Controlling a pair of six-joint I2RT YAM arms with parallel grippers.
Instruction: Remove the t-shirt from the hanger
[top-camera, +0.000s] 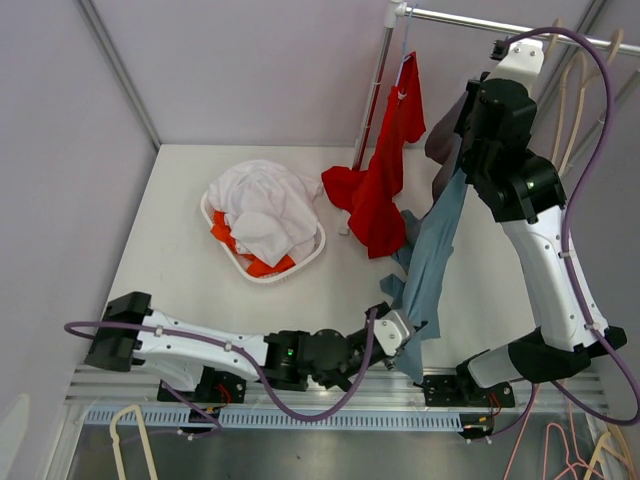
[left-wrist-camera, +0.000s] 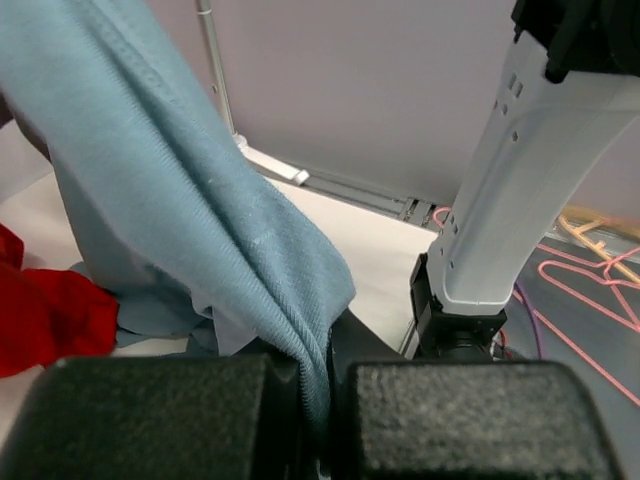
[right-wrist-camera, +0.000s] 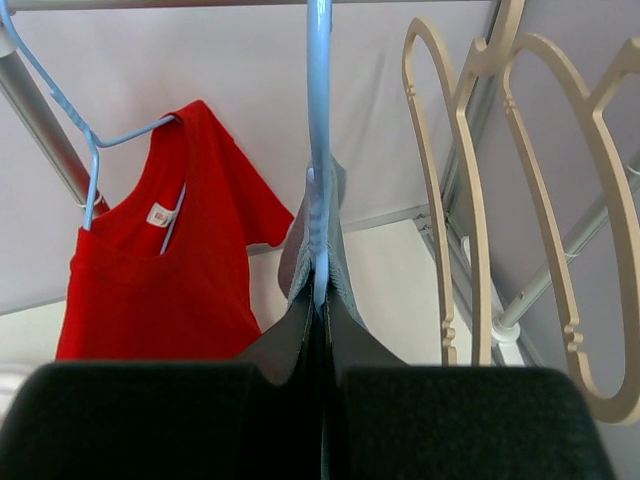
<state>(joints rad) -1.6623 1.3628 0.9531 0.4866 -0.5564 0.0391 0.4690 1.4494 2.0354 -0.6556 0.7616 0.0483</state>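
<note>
A blue-grey t-shirt (top-camera: 435, 245) hangs stretched from the upper right down toward the table's front edge. My left gripper (top-camera: 405, 335) is shut on its lower end; in the left wrist view the cloth (left-wrist-camera: 200, 200) runs down between the closed pads of that gripper (left-wrist-camera: 320, 400). My right gripper (top-camera: 450, 140) is up by the rail. In the right wrist view it (right-wrist-camera: 322, 330) is shut on a light-blue hanger (right-wrist-camera: 318, 120), with the t-shirt's collar (right-wrist-camera: 337, 262) pinched along the hanger's stem. The top view hides the hanger behind the right arm.
A red t-shirt (top-camera: 385, 180) hangs on another blue hanger (right-wrist-camera: 90, 150) from the rail (top-camera: 480, 22), its hem pooling on the table. A white basket (top-camera: 300, 268) of white and orange clothes sits mid-table. Beige empty hangers (right-wrist-camera: 470, 200) hang to the right. The rail's pole (top-camera: 372, 100) stands behind.
</note>
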